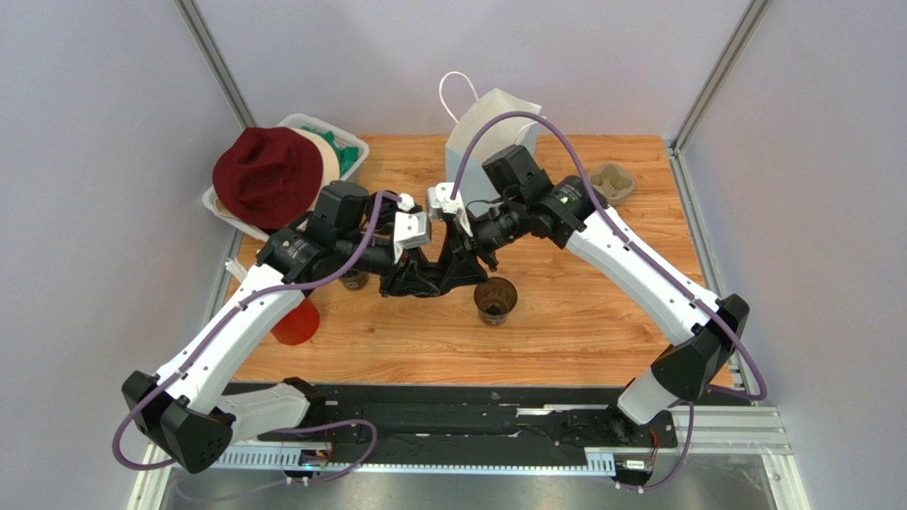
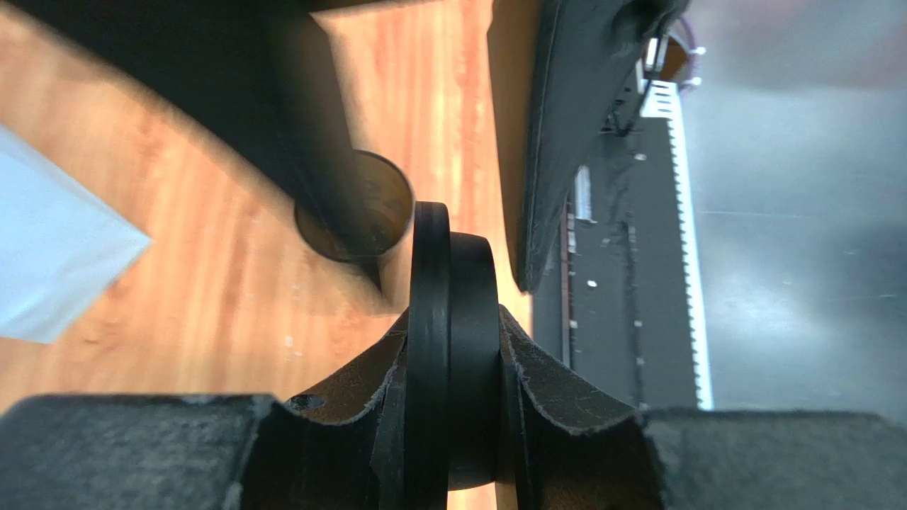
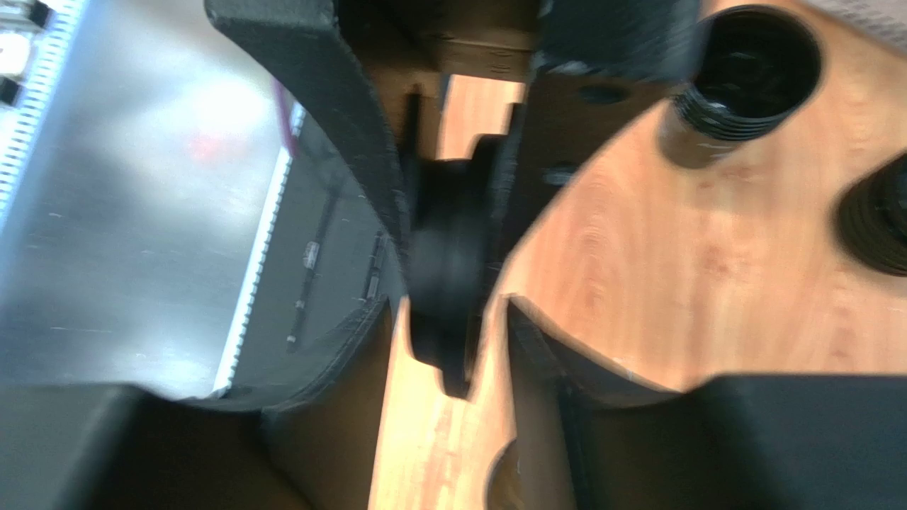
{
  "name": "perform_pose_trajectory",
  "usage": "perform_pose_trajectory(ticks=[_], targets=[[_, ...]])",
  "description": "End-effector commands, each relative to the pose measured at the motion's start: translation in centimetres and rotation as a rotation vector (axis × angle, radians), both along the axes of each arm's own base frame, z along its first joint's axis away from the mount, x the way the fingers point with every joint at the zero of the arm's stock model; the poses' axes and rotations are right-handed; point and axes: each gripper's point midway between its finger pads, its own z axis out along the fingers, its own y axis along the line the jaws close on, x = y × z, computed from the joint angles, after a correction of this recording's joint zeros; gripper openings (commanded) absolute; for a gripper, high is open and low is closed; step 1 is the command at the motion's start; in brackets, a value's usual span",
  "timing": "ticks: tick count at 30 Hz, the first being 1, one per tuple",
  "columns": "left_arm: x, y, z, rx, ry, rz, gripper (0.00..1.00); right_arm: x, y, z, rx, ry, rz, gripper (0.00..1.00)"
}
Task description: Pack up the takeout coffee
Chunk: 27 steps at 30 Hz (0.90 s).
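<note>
Quick status from my end: I'd call this early days. The takeout coffee, a small near-black disposable cup with a brownish inside [image 1: 496, 301], stands upright and uncovered on the wooden table [image 1: 596, 319], near the middle and just on the near side of where the two arms meet. It's well apart from the pale-blue paper bag with the white cord handle [image 1: 492, 128], which stands at the far edge, so nothing is packed yet. The grey pulp cup tray [image 1: 612, 183] over on the far right looks untouched too. Both arms are busy with a flat black round disc [image 2: 468, 287], which I'm guessing is the cup's lid. They hold it edge-on in the air between them. The left gripper [image 2: 456, 329] is clamped on it, with a finger pressed against each face in the left wrist view. The right gripper [image 3: 452, 298] sits around the same disc, but that view is smeared, so I can't tell whether its jaws are pinching it or standing off it. As I read it, the lid needs to go onto the cup, then the cup needs lifting into the bag, so basically the whole job is left.
</note>
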Motion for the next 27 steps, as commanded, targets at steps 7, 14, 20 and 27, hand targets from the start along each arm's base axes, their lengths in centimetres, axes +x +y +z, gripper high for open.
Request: perform_pose_trajectory(ticks=[7, 14, 20, 27], targets=[[-0.1, -0.4, 3.7, -0.113, 0.093, 0.035, 0.17, 2.4, -5.5, 9.2, 0.244, -0.149, -0.122, 0.7], [0.6, -0.6, 11.1, -0.261, 0.09, 0.087, 0.18, 2.6, -5.2, 8.5, 0.346, -0.065, -0.149, 0.76], [1.5, -1.5, 14.6, -0.362, 0.144, 0.12, 0.18, 3.4, -4.3, 9.1, 0.389, 0.038, -0.197, 0.76], [2.3, -2.0, 13.1, -0.384, 0.192, 0.13, 0.18, 2.3, -3.9, 11.4, 0.432, 0.155, -0.132, 0.75]])
